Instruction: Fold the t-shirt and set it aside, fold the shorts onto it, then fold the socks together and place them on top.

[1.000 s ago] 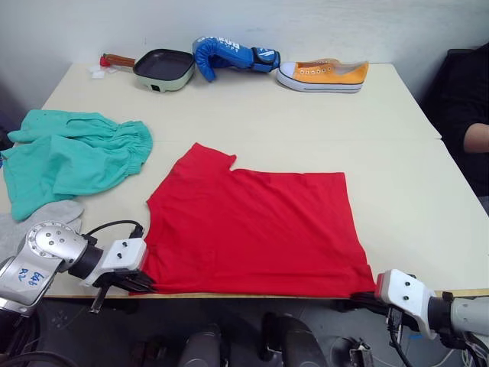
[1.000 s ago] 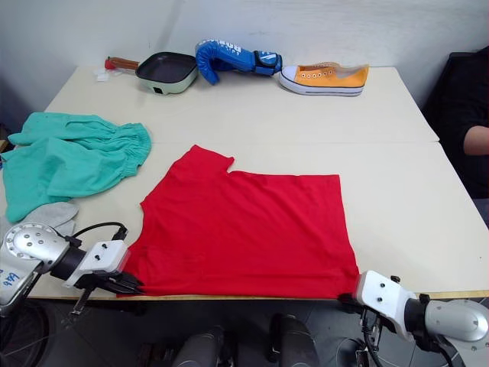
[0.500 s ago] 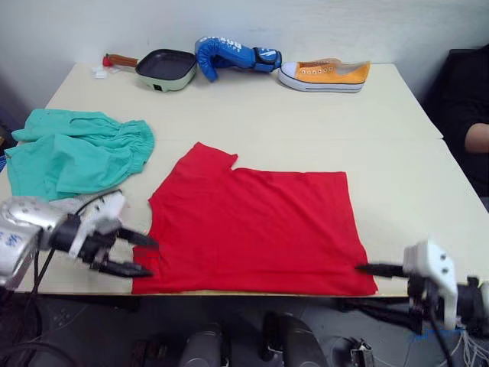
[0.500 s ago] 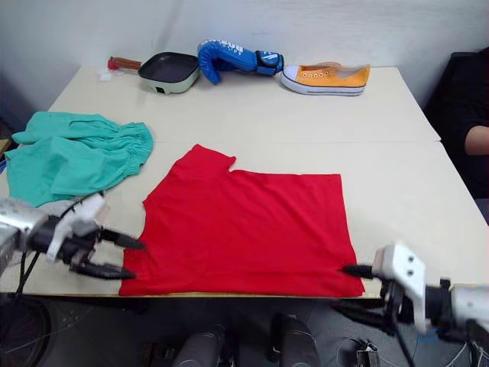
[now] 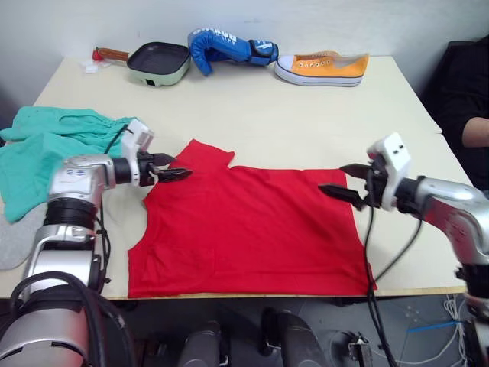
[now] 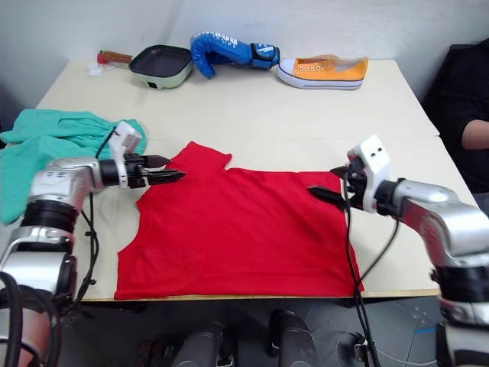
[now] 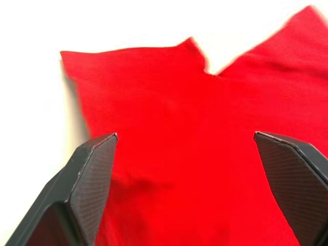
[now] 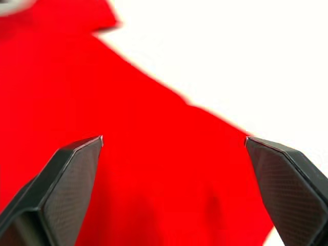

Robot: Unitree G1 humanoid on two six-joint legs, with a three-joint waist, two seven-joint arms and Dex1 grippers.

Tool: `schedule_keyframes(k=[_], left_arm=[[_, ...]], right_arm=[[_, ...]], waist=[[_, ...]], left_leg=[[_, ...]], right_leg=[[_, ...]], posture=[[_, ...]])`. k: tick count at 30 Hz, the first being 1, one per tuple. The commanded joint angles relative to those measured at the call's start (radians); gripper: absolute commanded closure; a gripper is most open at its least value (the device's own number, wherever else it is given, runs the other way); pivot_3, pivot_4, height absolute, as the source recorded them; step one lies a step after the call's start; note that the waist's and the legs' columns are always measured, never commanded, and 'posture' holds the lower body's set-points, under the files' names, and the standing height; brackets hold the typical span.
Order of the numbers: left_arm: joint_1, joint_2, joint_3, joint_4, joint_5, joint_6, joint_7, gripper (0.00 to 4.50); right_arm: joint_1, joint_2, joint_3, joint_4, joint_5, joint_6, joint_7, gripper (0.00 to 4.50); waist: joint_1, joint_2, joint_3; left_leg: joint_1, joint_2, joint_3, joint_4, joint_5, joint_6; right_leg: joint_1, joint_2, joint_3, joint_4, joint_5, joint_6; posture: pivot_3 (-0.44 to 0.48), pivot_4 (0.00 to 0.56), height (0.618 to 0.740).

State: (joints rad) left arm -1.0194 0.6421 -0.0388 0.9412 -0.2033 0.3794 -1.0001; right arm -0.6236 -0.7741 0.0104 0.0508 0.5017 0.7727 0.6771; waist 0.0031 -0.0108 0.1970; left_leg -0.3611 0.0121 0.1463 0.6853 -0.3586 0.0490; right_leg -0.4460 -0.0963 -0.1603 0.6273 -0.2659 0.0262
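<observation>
Both grippers have risen from the table's near edge to the far corners of the t-shirt (image 5: 252,225). One second ago they sat at the near hem; now the left gripper (image 5: 177,167) hovers over the far left corner by the sleeve, and the right gripper (image 5: 344,182) hovers over the far right corner. Each has its two black fingers spread apart with nothing between them; the wrist views show red cloth in the gaps, below the fingertips.

The red t-shirt lies flat in the middle of the table (image 5: 252,107), its near hem running along the table's front edge, one sleeve pointing to the far left. The shorts (image 5: 38,149), teal-green, lie crumpled at the left side of the table, behind the left arm. A grey sock (image 5: 11,241) rests at the near left edge, beside the shorts.

Along the far edge stand a small pan (image 5: 157,63), a blue boxing glove (image 5: 225,47) and an orange sneaker (image 5: 321,69). A person's arm (image 5: 474,130) shows at the right.
</observation>
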Motion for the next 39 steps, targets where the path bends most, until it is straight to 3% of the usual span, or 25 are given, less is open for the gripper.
schedule_keyframes(k=[1,10,18,20,23,32,35,39], left_arm=[[-0.065,-0.01,0.009,0.105,0.059,-0.102,0.052,0.03],[-0.118,-0.005,0.045,0.268,0.125,-0.169,0.143,0.03],[-0.139,-0.052,0.085,0.325,0.136,-0.126,0.216,0.03],[-0.147,-0.063,0.102,0.337,0.133,-0.118,0.247,0.0],[-0.149,-0.072,0.113,0.344,0.137,-0.124,0.247,0.55],[-0.138,-0.065,0.124,0.323,0.13,-0.173,0.123,3.5],[-0.126,-0.047,0.147,0.295,0.103,-0.244,0.022,4.43],[-0.086,-0.009,0.175,0.214,0.065,-0.375,-0.156,4.47]], right_arm=[[-0.104,0.028,0.042,0.191,-0.126,-0.093,-0.009,0.0],[-0.269,0.129,0.069,0.599,-0.295,-0.24,0.009,0.0],[-0.282,0.174,0.057,0.634,-0.317,-0.223,0.075,0.0],[-0.276,0.178,0.058,0.627,-0.326,-0.219,0.079,0.38],[-0.273,0.18,0.061,0.63,-0.344,-0.23,0.081,1.19],[-0.249,0.184,-0.001,0.587,-0.323,-0.248,0.06,4.36],[-0.207,0.176,-0.039,0.492,-0.306,-0.278,0.058,4.5],[-0.063,0.14,-0.066,0.251,-0.302,-0.414,0.1,4.5]], waist=[[-0.005,0.0,0.0],[-0.016,0.0,0.0],[-0.031,0.0,0.0],[-0.031,0.0,0.0],[-0.031,0.0,0.0],[-0.031,0.0,0.0],[-0.03,0.0,0.0],[-0.031,0.0,0.0]], left_leg=[[-0.001,0.0,0.0,0.0,0.0,0.0],[-0.003,0.0,-0.001,0.003,0.0,0.0],[-0.006,0.0,-0.003,0.013,0.0,0.0],[-0.005,0.0,-0.003,0.014,0.001,0.0],[-0.004,0.0,-0.003,0.014,0.001,0.0],[-0.004,0.0,-0.003,0.014,0.001,0.0],[-0.005,0.0,-0.003,0.014,0.001,0.0],[-0.007,0.0,-0.003,0.014,0.001,0.0]], right_leg=[[-0.001,0.0,0.0,0.0,0.0,0.0],[-0.002,0.0,-0.002,0.002,0.0,0.0],[-0.001,-0.003,-0.002,0.009,0.001,0.001],[-0.001,-0.003,-0.002,0.011,0.001,0.001],[-0.001,-0.004,-0.002,0.013,0.001,0.001],[-0.001,-0.003,-0.002,0.012,0.001,0.001],[-0.002,-0.003,-0.002,0.012,0.001,0.001],[-0.004,-0.003,-0.002,0.012,0.001,0.001]], posture=[[0.0,0.15,0.74],[0.0,0.15,0.74],[0.0,0.15,0.74],[0.0,0.15,0.74],[0.0,0.15,0.74],[0.0,0.15,0.74],[0.0,0.15,0.74],[0.0,0.15,0.74]])
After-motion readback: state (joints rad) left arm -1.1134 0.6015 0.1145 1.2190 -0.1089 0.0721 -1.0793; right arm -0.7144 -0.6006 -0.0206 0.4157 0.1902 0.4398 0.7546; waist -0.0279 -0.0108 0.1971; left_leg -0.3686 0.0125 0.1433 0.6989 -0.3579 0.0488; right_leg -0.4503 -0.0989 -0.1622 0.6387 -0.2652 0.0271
